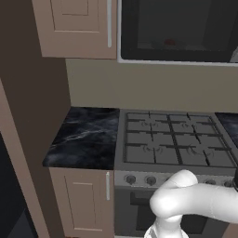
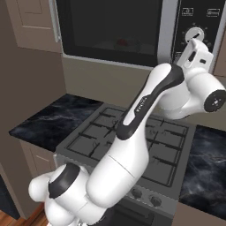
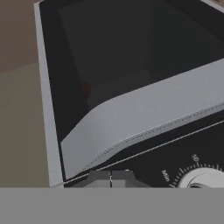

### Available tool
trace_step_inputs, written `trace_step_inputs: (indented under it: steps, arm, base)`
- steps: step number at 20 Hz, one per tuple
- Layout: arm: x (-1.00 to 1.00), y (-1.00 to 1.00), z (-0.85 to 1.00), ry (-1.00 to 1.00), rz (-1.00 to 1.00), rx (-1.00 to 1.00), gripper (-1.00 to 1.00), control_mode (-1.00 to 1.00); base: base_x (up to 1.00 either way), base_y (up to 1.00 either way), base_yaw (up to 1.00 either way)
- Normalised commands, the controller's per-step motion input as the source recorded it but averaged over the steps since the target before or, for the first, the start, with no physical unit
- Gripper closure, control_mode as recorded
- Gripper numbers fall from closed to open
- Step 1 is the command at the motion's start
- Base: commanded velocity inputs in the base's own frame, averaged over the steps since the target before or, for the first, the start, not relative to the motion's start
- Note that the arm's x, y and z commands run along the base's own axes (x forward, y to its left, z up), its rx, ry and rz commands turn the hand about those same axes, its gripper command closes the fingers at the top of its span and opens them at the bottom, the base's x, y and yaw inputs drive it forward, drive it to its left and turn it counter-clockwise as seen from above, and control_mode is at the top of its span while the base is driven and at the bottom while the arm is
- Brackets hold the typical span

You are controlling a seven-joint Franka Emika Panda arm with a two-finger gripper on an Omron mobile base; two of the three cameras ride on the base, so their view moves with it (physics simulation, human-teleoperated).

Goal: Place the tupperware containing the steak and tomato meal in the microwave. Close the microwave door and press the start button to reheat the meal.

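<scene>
Closed claw (image 3: pixel 111 176) against microwave (image 2: pixel 185 26) panel

Microwave door (image 2: pixel 110 31) shut, blocking cavity; stovetop (image 1: pixel 174 139) clear.

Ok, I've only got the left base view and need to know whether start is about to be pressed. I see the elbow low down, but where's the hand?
Observer: In the right base view the hand is up at the microwave's control panel, right of the door and just below the dial.
Operator: Open or shut?
Observer: Shut. In the hand view the fingertips sit together.
Operator: Touching the panel?
Observer: I cannot tell. The hand view puts the panel very close, with the dial beside the fingertips.
</scene>
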Motion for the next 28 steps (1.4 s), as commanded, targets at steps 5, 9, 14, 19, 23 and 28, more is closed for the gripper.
trace_step_inputs:
  steps: [5,9,14,19,23,28]
  arm:
    - [0.15,0.00,0.00,0.00,0.00,0.00,1.00,-1.00]
    - [0.17,0.00,0.00,0.00,-0.02,0.00,1.00,-1.00]
    - [0.24,0.00,0.00,0.00,-0.03,0.00,1.00,-1.00]
    - [0.34,-0.09,0.00,0.00,-0.04,0.00,1.00,-1.00]
    - [0.34,-0.26,0.00,0.00,-0.04,0.00,1.00,-1.00]
    - [0.35,-0.29,0.00,0.00,-0.03,0.00,1.00,-1.00]
  base:
    - [0.00,0.00,0.00]
    - [0.00,0.00,0.00]
    - [0.00,0.00,0.00]
    - [0.00,0.00,0.00]
    - [0.00,0.00,0.00]
    - [0.00,0.00,0.00]
